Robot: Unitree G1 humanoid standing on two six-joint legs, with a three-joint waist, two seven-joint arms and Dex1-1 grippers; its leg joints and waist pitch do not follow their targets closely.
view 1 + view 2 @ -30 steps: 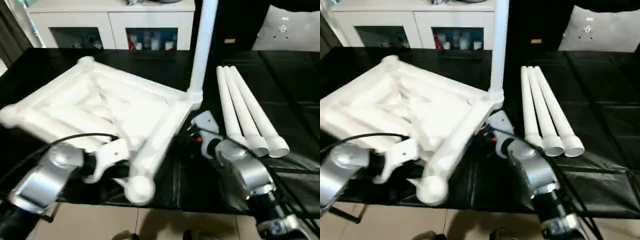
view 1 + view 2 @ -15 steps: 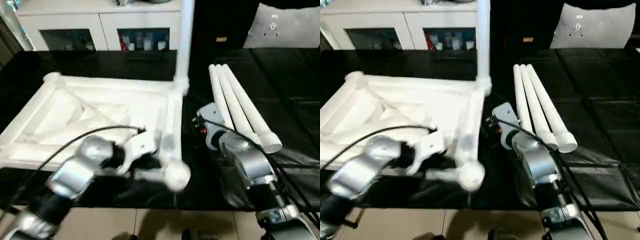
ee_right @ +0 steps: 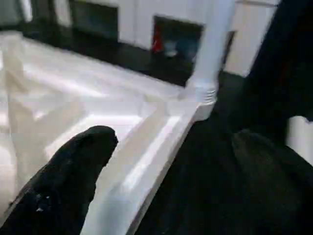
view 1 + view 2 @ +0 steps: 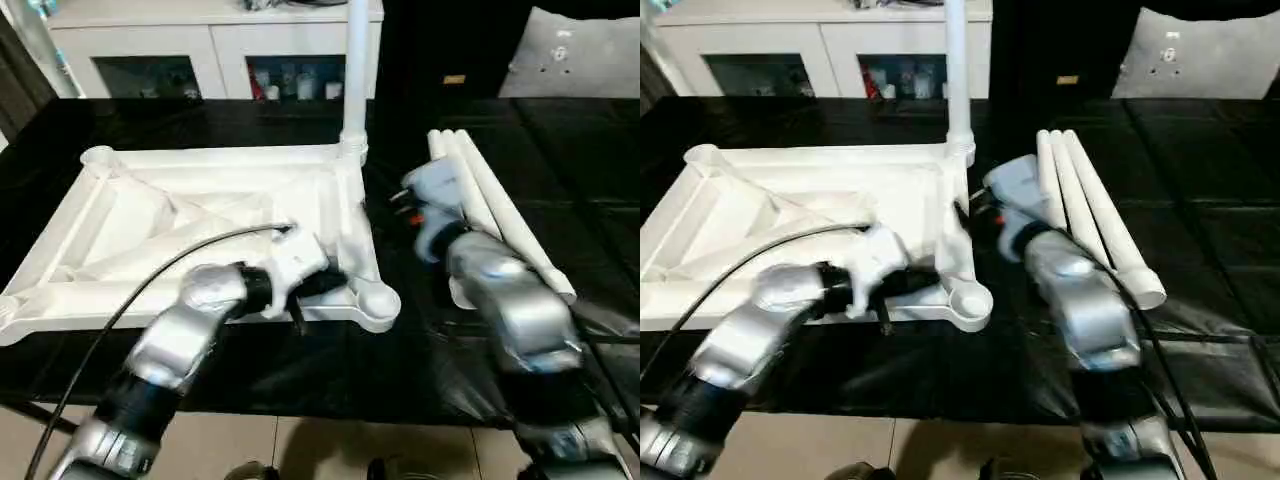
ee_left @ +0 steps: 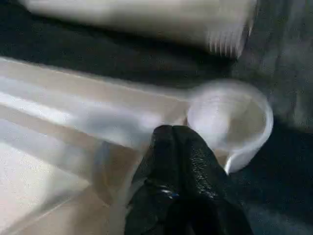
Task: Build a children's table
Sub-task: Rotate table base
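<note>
A white plastic rectangular tabletop (image 4: 200,225) lies upside down, ribbed underside up, on the left half of a black-covered desk (image 4: 560,140). One white cylindrical leg (image 4: 355,70) stands upright in its far right corner socket. Three more white cylindrical legs with flared ends (image 4: 490,205) lie side by side on the desk to the right. The left end effector (image 5: 178,147), fingers closed together with nothing between them, is at the inner side of the tabletop's right edge beside the empty round near-right socket (image 4: 375,303). The right end effector (image 3: 171,161), spread wide and empty, hovers between the tabletop's right edge and the loose legs. The work appears to be at positioning the top; next likely means grasping a loose leg and seating it in that socket.
</note>
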